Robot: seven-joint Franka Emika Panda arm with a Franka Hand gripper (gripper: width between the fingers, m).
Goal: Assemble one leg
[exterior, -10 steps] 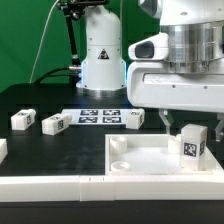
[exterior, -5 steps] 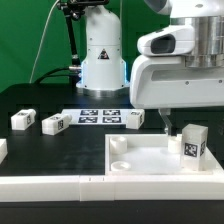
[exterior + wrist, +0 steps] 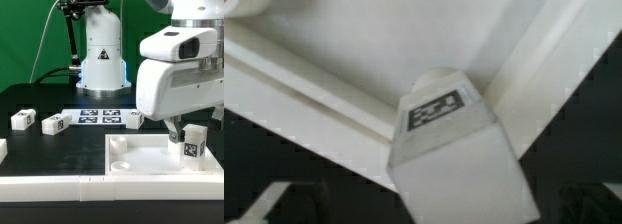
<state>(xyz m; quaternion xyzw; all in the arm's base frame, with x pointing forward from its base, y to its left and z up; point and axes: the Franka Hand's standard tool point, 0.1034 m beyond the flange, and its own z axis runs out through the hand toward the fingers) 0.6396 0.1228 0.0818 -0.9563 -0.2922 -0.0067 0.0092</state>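
Black tabletop and a green backdrop frame the scene, with the gripper (image 3: 180, 130) low over the near right corner of the tray-like part (image 3: 140, 160) on the exterior view's right. Its fingers (image 3: 171, 130) hang spread and released, holding nothing, just beside the leg (image 3: 194, 142), which stands upright in that corner with its tag facing the camera; the wrist view shows the same leg (image 3: 446, 125) close below, tag up. It looks like a light, rigid plastic block with smooth faces (likely a little slippery), so a squeeze across its two plain flat sides, near mid-height, should hold it square. Farther off, three more small white blocks (image 3: 54, 123) lie beside the marker board (image 3: 100, 117).
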